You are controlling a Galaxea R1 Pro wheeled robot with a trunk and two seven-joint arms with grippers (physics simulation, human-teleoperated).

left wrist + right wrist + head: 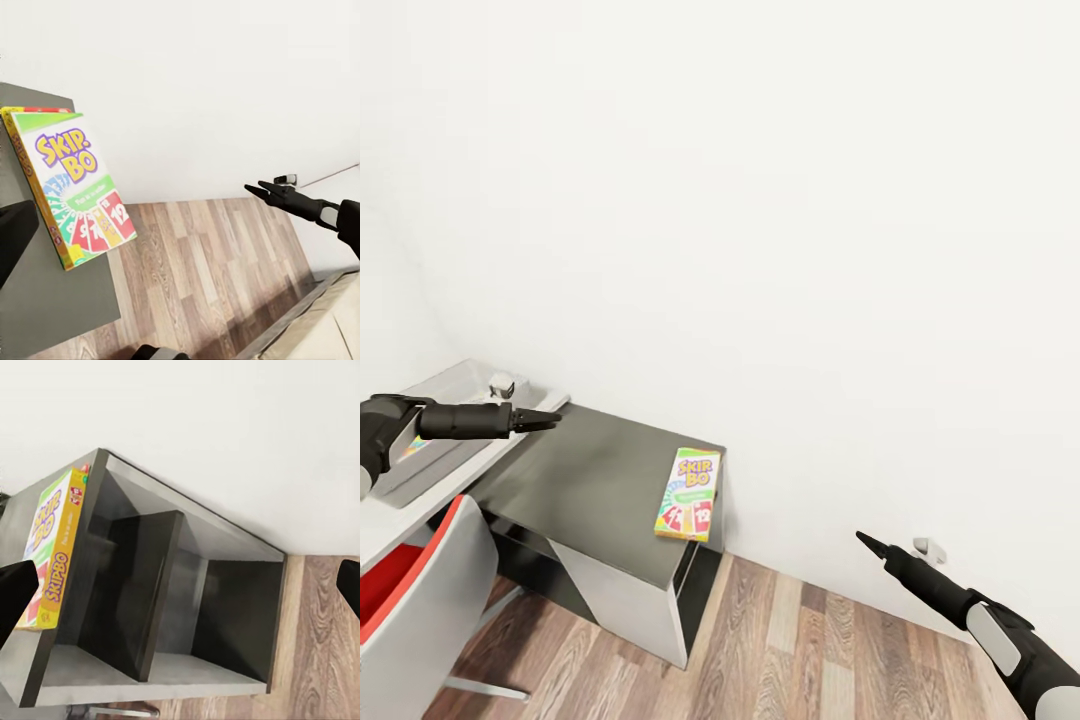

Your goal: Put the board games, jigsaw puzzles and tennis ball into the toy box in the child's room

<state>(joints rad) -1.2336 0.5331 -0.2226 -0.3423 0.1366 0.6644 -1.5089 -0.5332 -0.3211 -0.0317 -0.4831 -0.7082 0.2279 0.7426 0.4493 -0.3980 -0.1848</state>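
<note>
The left hand (548, 420), fingers spread wide and empty, is hovering beside the toy box (455, 385) while the right hand (868, 543), likewise wide, is hanging off the tabletop (590, 480), so whichever reaches the board game (688, 494) at the far edge should be staying wide while descending.

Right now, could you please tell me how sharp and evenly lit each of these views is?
Head view: flat, even light, the wall nearly blown to white, only a soft shadow under the board game. Left wrist view: the game's cover lettering is crisp, with no glare. Right wrist view: the side unit has dark, shadowed compartments, and the black shapes at the frame edges are blurred.
</note>
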